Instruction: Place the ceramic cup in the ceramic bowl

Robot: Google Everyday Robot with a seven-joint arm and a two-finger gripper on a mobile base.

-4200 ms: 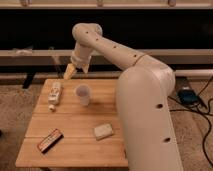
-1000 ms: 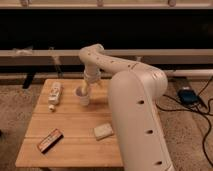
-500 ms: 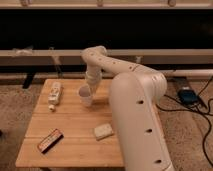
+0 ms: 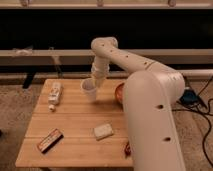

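The white ceramic cup (image 4: 89, 90) hangs tilted just above the back middle of the wooden table (image 4: 75, 120). My gripper (image 4: 96, 83) comes down from above and is shut on the cup's right rim. The reddish-brown ceramic bowl (image 4: 119, 92) sits to the right of the cup at the table's back right. Only its left edge shows, since my arm (image 4: 150, 100) hides the rest.
A white bottle (image 4: 54, 95) lies at the back left. A brown snack bar (image 4: 50, 140) lies at the front left and a whitish flat block (image 4: 103, 131) at the front middle. A small red item (image 4: 128, 148) peeks out beside my arm. Cables (image 4: 200, 100) lie on the floor at right.
My gripper came from the back left down onto the cup. Over the last second the cup has risen a little, tilted and shifted slightly right toward the bowl.
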